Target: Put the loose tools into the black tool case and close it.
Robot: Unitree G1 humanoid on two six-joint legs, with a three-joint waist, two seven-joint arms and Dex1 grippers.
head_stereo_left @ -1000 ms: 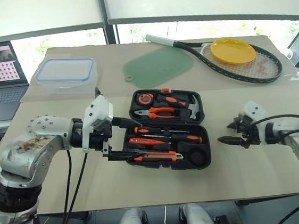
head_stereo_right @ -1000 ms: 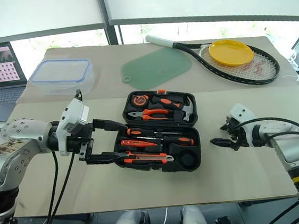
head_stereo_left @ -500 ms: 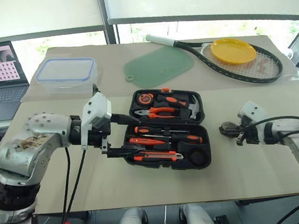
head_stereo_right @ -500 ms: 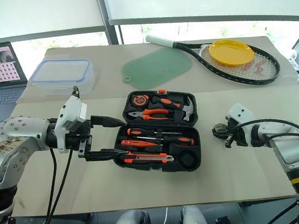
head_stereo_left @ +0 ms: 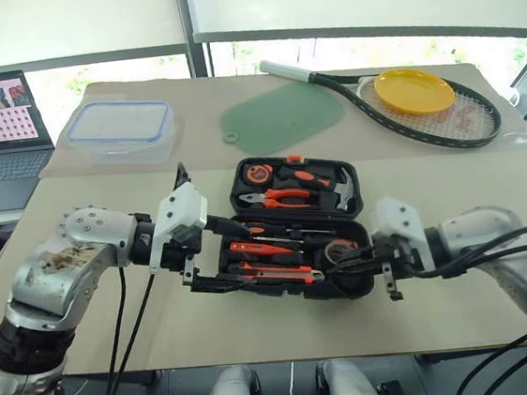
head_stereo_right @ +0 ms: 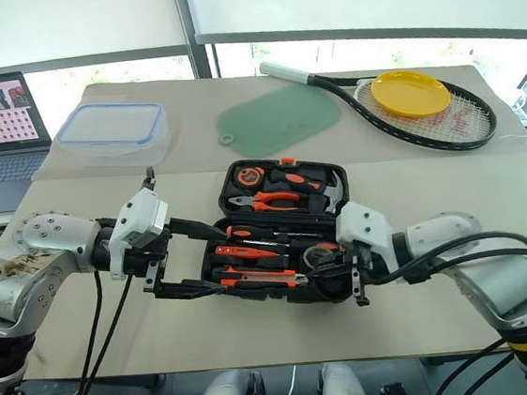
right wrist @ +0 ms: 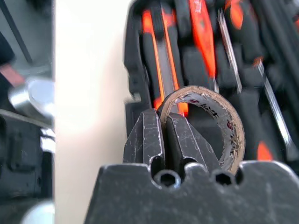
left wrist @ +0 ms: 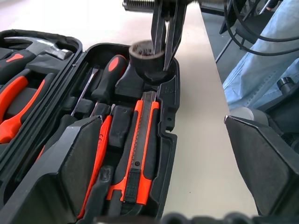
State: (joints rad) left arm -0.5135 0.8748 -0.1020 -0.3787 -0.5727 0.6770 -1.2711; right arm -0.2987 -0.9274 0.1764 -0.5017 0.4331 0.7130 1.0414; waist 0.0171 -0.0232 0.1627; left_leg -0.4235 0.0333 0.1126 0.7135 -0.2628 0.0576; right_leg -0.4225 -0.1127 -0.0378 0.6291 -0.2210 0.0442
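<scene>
Daylight came through the windows (head_stereo_left: 100,78) behind the table (head_stereo_left: 459,262), bright and overexposed there, leaving the tabletop evenly lit with soft shadows. The head views were sharp. The right wrist view was blurred beyond the tape roll (right wrist: 212,119); in the left wrist view the near fingers (left wrist: 79,163) were slightly soft.

Right fingers (left wrist: 164,42) pinch tape roll (left wrist: 148,57) over open case (left wrist: 169,140).

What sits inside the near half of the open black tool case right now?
In the black tool case lie the utility knife and orange-handled screwdrivers. The right gripper, shut on the tape roll, holds it over the corner recess, whose floor is bare.
</scene>
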